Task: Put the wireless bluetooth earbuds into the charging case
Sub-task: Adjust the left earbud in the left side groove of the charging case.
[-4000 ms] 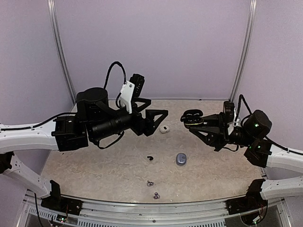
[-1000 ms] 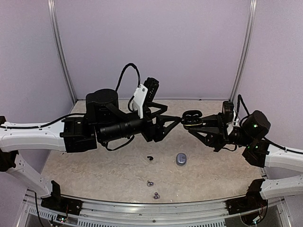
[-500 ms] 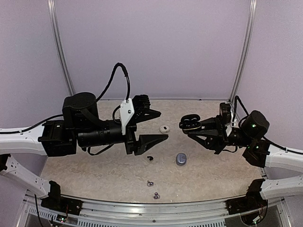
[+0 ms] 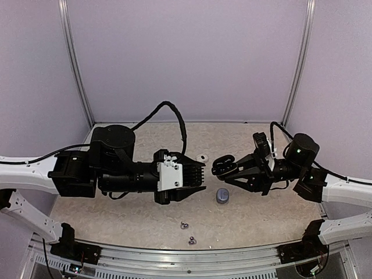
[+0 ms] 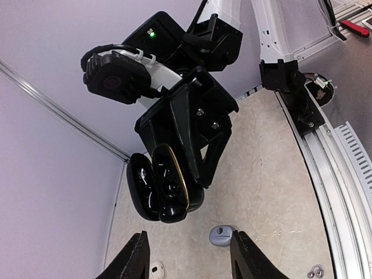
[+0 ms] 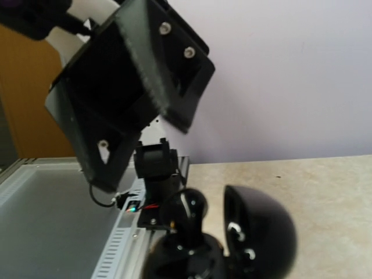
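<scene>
My right gripper (image 4: 237, 170) is shut on an open black charging case (image 4: 222, 165), held above the table with its lid (image 6: 258, 232) swung back. A glossy black rounded earbud (image 5: 172, 213) sticks out of the case's base (image 5: 168, 180). My left gripper (image 4: 203, 178) hovers just left of the case and points at it. It is open, and both fingertips (image 5: 136, 256) are bare. Two small silvery earbuds (image 4: 185, 225) lie near the front edge. The black earbud on the table is hidden under my left gripper.
A closed grey-blue case (image 4: 222, 196) lies on the table below the held case, also seen as the grey-blue case (image 5: 222, 235). A small white case (image 4: 201, 157) sits further back. A metal rail (image 4: 192, 256) runs along the near edge. Walls enclose the back and sides.
My left gripper turned, dropped and swung towards the front edge, and its fingers narrowed. The right gripper carried the open case left and lower, towards the left gripper.
</scene>
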`<state>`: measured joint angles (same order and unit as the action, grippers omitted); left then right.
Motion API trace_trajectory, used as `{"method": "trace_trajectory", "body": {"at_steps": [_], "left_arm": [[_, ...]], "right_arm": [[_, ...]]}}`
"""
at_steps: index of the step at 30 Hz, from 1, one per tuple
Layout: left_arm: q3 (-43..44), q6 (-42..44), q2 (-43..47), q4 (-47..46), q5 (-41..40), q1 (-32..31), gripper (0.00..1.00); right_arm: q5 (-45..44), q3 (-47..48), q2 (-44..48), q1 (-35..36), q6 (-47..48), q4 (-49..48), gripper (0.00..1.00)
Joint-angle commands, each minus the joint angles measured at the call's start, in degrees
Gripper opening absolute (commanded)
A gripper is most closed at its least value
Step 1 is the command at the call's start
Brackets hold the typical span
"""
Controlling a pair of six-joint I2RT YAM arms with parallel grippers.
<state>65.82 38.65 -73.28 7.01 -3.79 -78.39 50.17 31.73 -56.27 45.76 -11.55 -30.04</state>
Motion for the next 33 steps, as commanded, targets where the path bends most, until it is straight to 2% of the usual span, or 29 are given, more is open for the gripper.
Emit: {"method": "trace_trajectory", "body": {"at_steps": [1, 15, 26, 33], "left_arm": [[2.0, 5.4, -1.2, 0.4, -1.5, -1.0, 0.47], [2.6, 10.6, -3.2, 1.0, -3.1, -1.4, 0.35], [3.4, 13.7, -5.3, 2.1, -5.0, -1.6, 0.31], [4.3, 13.8, -5.9, 2.6, -5.7, -1.8, 0.24]], "right_arm": [[3.5, 2.8, -1.6, 0.6, -0.7, 1.7, 0.00], [5.7, 4.2, -4.5, 1.4, -1.4, 1.9, 0.00], [6.7, 4.0, -4.8, 2.2, -1.5, 1.9, 0.00], [6.5, 3.9, -4.7, 2.5, -0.8, 2.6, 0.00]]}}
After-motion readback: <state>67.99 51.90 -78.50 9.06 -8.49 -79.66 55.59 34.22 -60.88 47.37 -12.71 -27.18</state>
